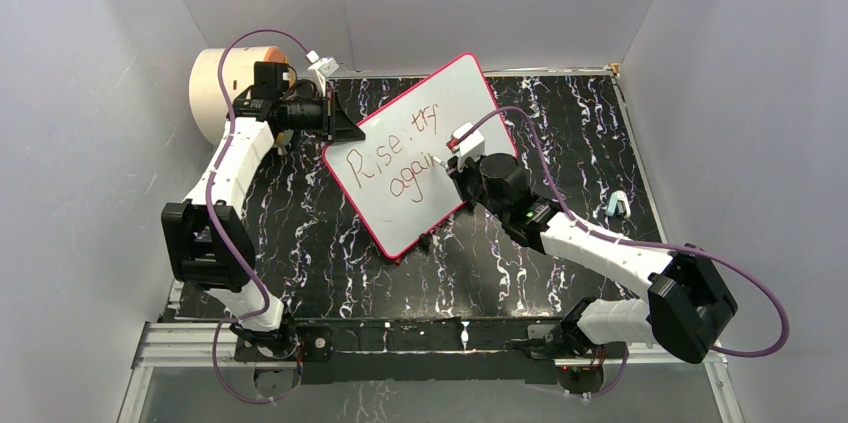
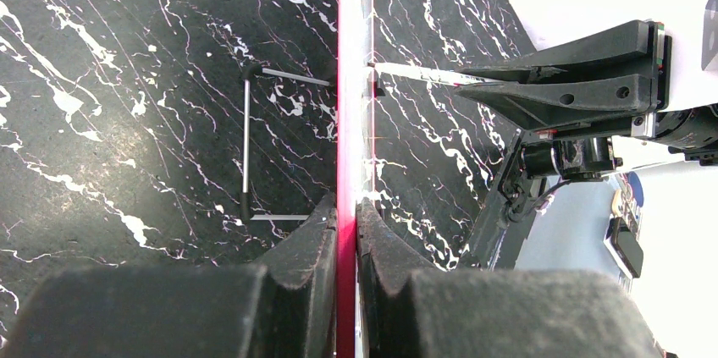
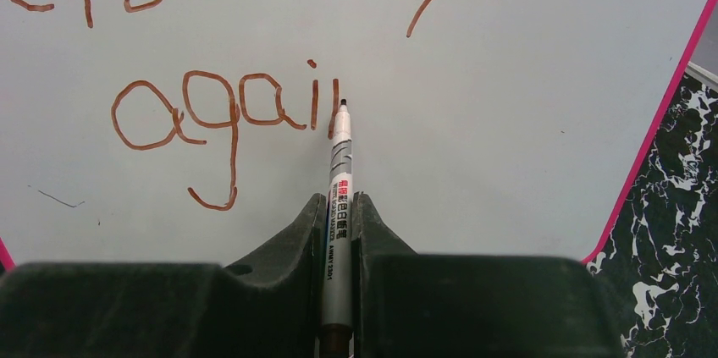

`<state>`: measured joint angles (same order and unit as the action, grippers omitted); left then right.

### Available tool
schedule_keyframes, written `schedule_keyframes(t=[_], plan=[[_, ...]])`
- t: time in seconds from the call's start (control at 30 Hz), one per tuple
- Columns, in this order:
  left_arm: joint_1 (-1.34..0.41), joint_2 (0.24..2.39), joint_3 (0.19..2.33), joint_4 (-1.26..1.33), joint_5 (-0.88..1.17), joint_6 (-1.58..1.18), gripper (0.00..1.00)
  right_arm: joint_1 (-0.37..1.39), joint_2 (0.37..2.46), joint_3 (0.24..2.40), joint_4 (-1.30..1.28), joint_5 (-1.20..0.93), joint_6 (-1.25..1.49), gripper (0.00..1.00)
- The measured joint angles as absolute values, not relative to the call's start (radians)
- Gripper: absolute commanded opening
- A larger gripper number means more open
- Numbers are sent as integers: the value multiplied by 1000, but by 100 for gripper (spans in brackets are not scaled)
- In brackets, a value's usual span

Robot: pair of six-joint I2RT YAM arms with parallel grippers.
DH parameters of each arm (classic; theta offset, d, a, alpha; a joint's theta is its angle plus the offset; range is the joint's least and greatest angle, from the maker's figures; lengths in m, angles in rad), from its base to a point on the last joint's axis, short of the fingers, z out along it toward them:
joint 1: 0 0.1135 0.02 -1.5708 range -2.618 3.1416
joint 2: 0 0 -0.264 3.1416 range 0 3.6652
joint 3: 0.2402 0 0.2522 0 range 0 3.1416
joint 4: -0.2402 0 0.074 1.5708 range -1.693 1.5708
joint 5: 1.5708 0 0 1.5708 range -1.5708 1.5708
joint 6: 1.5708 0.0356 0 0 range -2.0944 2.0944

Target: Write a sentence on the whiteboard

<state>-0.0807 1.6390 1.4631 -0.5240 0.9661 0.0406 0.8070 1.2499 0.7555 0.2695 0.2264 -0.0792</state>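
Whiteboard (image 1: 455,93) is held up askew above the middle of the black marbled table (image 1: 330,243), its pink rim pinched at the left edge by the closed left gripper (image 2: 345,206). Right gripper (image 3: 339,201) is clamped on a silver marker (image 3: 341,125), whose tip touches the board just after the unfinished "agai" of the sentence (image 1: 395,173), below "Rise, try".

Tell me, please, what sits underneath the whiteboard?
The left wrist view shows a thin wire stand behind the whiteboard, above the black marbled table. From overhead the board covers the tabletop beneath it, so anything else lying there cannot be seen.
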Motion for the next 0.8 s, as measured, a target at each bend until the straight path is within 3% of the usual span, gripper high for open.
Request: schedule_keyframes(t=[0.8], plan=[[-81, 1639, 1463, -524, 968, 41, 0, 778, 1269, 756, 326, 263, -78, 0]])
